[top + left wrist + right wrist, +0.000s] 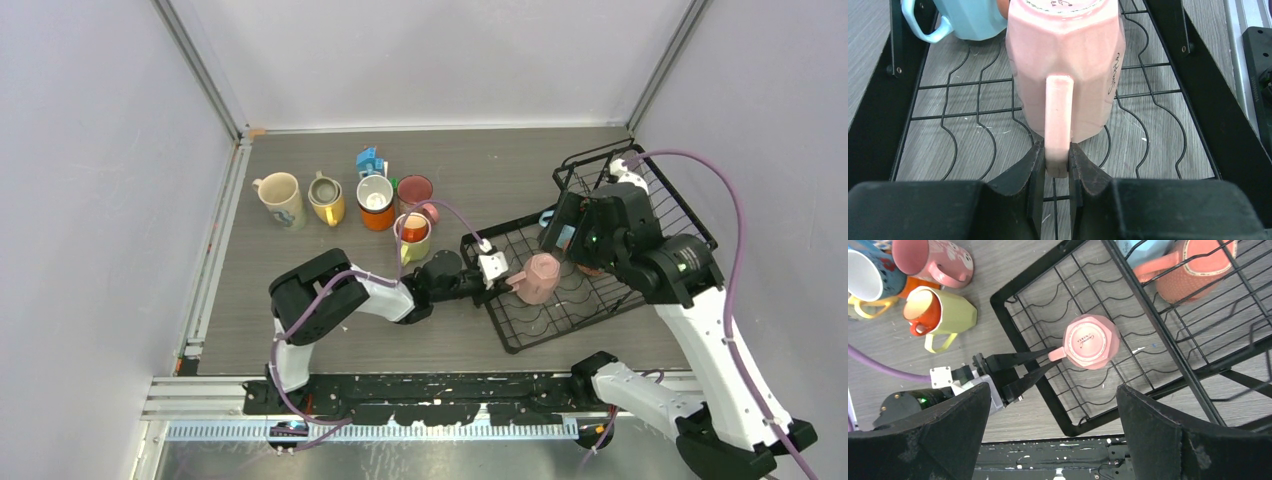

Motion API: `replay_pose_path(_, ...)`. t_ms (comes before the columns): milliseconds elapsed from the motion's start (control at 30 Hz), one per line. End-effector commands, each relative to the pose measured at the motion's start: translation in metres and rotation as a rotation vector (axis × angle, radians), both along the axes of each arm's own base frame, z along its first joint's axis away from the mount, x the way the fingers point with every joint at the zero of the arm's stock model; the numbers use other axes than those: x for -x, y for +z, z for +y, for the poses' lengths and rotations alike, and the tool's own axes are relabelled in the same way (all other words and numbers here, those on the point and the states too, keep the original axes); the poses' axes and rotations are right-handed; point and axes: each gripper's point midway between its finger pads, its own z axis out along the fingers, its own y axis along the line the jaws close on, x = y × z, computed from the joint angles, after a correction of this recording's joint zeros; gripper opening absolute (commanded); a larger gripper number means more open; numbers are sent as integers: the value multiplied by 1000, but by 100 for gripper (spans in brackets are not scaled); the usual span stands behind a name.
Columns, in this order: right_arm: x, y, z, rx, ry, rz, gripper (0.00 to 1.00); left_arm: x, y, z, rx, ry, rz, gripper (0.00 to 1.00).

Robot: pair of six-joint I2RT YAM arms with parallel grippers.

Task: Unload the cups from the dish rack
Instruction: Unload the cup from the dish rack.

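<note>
**Dish rack** [570,328], one: black wire, on the right of the table [480,170], seemingly within reach of both arms.

**Right gripper** [1053,395], one: jaws spread wide and holding nothing. It hangs over the rack's lower grid, likely placed to take the cups there.

**Left gripper** [1056,160], one: clenched on the handle of the pink cup [1065,65]. That cup sits upside down on the rack grid with its handle turned outward, the easiest pinch.

**Cups in rack**, three: pink, blue cup [968,20], coral cup [1198,265].

**Cups on table**, at least six: an orange cup [923,315] is nested in the lime cup [955,315].

**Toy house** [370,160], one.
</note>
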Motion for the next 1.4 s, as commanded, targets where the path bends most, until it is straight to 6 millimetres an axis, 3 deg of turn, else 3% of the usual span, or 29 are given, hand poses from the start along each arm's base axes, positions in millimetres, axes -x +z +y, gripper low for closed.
replay_pose_path(0, -6, -9, 5, 34, 24, 20, 100, -8, 34, 5, 75, 25, -91, 0)
replay_pose_path(500, -33, -66, 17, 170, -62, 140, 100, -1, 24, 17, 47, 23, -83, 0)
replay_pose_path(1367, -37, -126, 30, 223, -63, 220, 100, 9, 3, 39, 5, 49, -34, 0)
